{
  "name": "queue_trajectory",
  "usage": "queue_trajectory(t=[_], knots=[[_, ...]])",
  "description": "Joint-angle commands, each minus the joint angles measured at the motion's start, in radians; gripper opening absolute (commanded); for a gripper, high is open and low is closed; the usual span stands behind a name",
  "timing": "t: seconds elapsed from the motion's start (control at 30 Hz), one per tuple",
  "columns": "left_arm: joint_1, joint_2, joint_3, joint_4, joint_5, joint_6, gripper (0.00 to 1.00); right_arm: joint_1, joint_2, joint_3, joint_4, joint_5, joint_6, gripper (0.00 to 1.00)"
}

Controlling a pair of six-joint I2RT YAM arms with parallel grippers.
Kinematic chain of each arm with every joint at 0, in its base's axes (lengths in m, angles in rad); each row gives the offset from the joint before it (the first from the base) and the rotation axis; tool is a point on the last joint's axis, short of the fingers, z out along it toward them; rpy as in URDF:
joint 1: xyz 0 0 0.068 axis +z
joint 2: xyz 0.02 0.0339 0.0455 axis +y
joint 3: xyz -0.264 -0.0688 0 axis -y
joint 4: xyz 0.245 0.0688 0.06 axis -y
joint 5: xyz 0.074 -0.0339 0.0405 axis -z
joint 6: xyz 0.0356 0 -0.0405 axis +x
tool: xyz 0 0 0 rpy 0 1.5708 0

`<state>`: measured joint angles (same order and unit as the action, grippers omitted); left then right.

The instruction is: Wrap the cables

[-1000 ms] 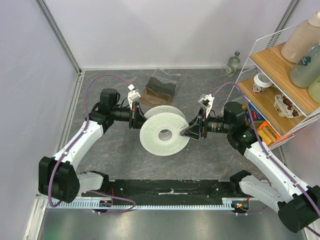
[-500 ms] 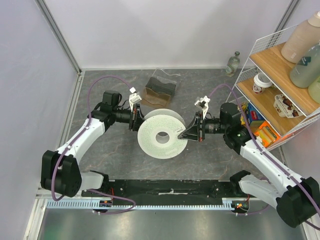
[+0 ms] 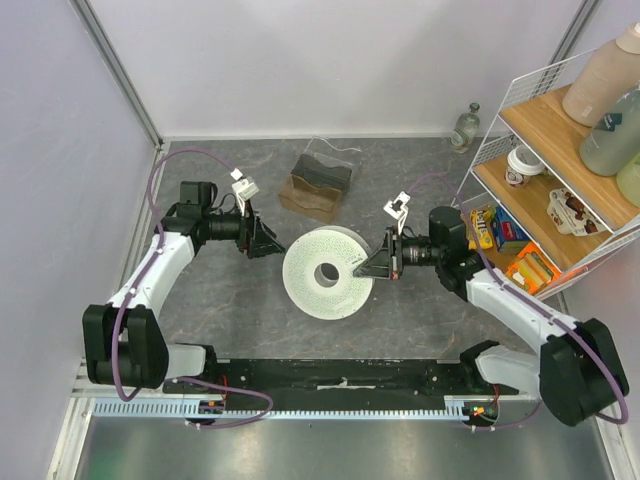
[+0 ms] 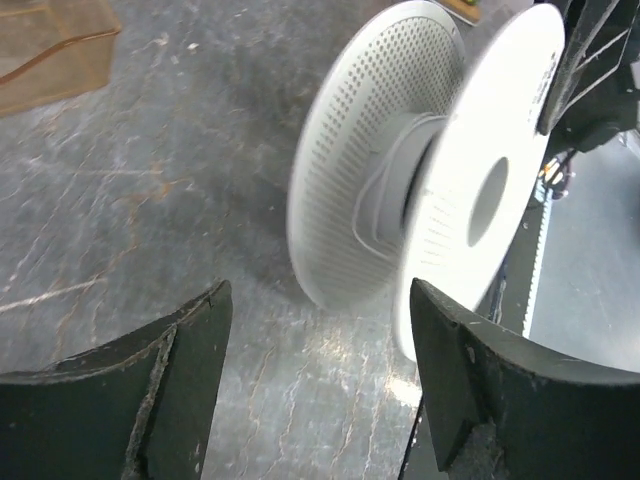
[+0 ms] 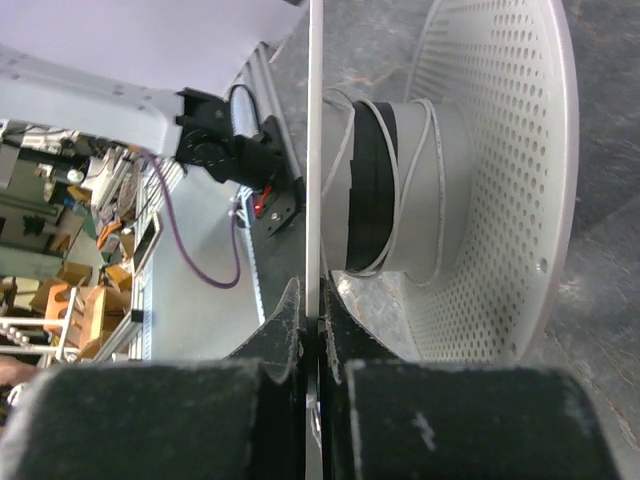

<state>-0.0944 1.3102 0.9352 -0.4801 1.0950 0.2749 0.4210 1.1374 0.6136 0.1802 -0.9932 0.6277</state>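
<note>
Thin white wire on a spool, one robot arm holding the rim

A white plastic spool (image 3: 325,272) with two perforated round flanges is held in the air above the middle of a grey marbled table (image 3: 230,310). The cables (image 5: 432,170) are a very thin white wire, laid in a few loose turns around the spool's hub and crossing a black band there. Where the free end lies cannot be made out.

The right gripper (image 3: 372,268) reaches in from the right, and its two fingers are pinched tight on the edge of the near flange, holding the spool up off the table. The left gripper (image 3: 268,243) sits off to the spool's left, clear of it, with its jaws spread wide and nothing between them. A brown tray (image 3: 318,180) lies behind the spool, near the back wall.

The wire looks almost weightless and springy; the turns sit slack, so they would likely uncoil if nothing keeps them taut. It is far thinner than a finger pad, so it may slip out of a pinch. A fair place to take it would be a slack stretch close to the hub, gripped gently. The spool seems light and stiff, though its thin flange may flex, and the rim is the obvious handhold
</note>
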Motion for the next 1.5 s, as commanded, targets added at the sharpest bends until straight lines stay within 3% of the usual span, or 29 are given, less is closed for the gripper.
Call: queue_trajectory(t=[0.0, 0.17, 0.47, 0.87, 1.07, 1.3, 1.47], knots=[[0.062, -0.022, 0.027, -0.028, -0.040, 0.057, 0.78, -0.013, 0.074, -0.008, 0.148, 0.024, 0.044, 0.00], [0.123, -0.049, 0.025, -0.008, -0.024, 0.032, 0.79, -0.014, 0.200, 0.001, 0.248, 0.021, 0.085, 0.00], [0.128, -0.095, 0.017, 0.001, 0.022, -0.017, 0.79, -0.013, 0.404, 0.051, 0.331, 0.007, 0.116, 0.00], [0.128, -0.173, -0.048, 0.067, 0.037, -0.097, 0.79, -0.048, 0.682, 0.236, 0.145, 0.022, -0.031, 0.04], [0.128, -0.196, -0.099, 0.113, 0.039, -0.131, 0.79, -0.054, 0.791, 0.331, 0.013, 0.042, -0.109, 0.13], [0.128, -0.206, -0.116, 0.140, 0.031, -0.155, 0.80, -0.079, 0.880, 0.388, -0.030, 0.051, -0.137, 0.19], [0.128, -0.209, -0.110, 0.127, 0.016, -0.167, 0.89, -0.087, 0.866, 0.406, -0.143, 0.099, -0.223, 0.45]])
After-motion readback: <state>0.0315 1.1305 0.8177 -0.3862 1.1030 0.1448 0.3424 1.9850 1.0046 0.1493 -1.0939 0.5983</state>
